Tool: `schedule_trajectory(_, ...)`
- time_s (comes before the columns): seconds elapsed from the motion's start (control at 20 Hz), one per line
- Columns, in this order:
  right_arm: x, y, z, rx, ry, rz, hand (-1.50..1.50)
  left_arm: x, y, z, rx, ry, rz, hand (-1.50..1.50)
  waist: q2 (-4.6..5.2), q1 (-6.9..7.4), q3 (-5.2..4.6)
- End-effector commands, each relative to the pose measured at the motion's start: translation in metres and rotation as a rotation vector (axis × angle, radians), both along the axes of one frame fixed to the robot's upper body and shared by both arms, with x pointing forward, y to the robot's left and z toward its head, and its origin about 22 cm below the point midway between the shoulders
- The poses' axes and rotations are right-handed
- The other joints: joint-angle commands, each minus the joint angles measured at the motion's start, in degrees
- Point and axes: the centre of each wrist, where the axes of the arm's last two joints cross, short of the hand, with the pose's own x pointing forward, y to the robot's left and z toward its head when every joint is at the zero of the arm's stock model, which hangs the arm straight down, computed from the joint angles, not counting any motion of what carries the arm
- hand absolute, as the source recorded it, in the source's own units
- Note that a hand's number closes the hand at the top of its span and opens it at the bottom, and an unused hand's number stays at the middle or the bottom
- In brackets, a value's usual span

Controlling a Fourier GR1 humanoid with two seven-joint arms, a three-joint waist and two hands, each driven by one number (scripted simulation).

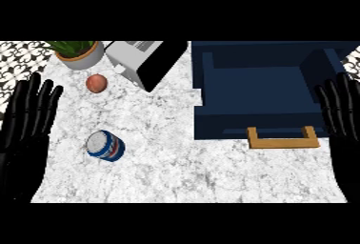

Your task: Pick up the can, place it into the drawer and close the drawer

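The can (106, 146) stands upright on the white marbled desk (183, 167), left of centre and near the front edge, its pale round end turned up toward the view and its blue wall carrying a red-and-white label — the writing on it is too small to read. Well to its right the dark blue drawer (264, 90) stands pulled open, its inside showing, with a wooden handle (283, 138) on its front face pointing toward the robot. The left hand (28, 124) shows at the view's left edge, upright, its fingers (44, 102) straight and spread, holding nothing; it is apart from the can, which lies just to its right and lower. The right hand (342, 119) shows at the right edge beside the drawer's side wall, fingers likewise straight and holding nothing. Toward the back left of the desk a potted plant (79, 51) stands in a pale pot, a reddish-brown round fruit (96, 83) lies just in front of it, and a grey appliance (144, 59) with a black side — no brand legible — sits between the plant and the drawer.
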Motion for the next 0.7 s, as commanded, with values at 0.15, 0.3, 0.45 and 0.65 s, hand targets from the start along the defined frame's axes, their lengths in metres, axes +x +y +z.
schedule_trajectory(0.15,-0.004,0.008,0.001,0.036,-0.036,-0.041,-1.5,-0.002,-0.007,0.006,0.009,-0.032,-0.244,-1.5,-1.73,0.4,-2.09)
schedule_trajectory(0.3,-0.002,-0.015,-0.032,0.054,0.251,-0.151,-1.5,-0.009,0.004,-0.037,0.07,0.315,-0.176,-1.5,-1.13,0.5,-2.01)
schedule_trajectory(0.45,-0.008,-0.008,-0.018,0.054,0.29,-0.151,-1.5,-0.014,-0.001,-0.029,0.078,0.359,-0.177,-1.5,-1.7,0.48,-2.07)
schedule_trajectory(0.65,-0.018,-0.031,-0.023,0.07,0.305,-0.157,-1.5,-0.013,0.019,0.003,0.089,0.354,-0.17,-1.5,-1.69,0.33,-2.04)
